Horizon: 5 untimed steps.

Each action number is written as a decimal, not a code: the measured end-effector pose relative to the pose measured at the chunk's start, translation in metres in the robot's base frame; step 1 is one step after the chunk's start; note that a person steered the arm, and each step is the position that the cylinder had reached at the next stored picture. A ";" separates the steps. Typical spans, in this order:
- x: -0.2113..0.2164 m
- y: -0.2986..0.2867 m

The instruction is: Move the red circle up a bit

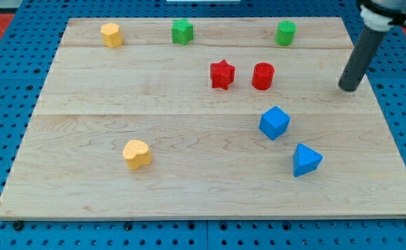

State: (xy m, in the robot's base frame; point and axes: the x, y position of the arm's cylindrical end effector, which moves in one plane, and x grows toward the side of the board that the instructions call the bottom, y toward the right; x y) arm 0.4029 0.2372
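Red circle standing in the upper middle of the bench, just to the right of the red star and below-left of the green round block. My tip resting well off to the view's right of it, at nearly the same height in the view, a bare rod as end effector with nothing to open or close and touching no block. Judged from this: to send the circle toward the view's top, needs to swing left and down first, coming in beneath the circle's lower edge, above the blue cube.
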 end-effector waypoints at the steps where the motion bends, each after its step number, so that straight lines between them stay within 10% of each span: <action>1: -0.001 -0.051; 5: -0.063 -0.126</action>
State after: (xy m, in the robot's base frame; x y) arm 0.3398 0.1117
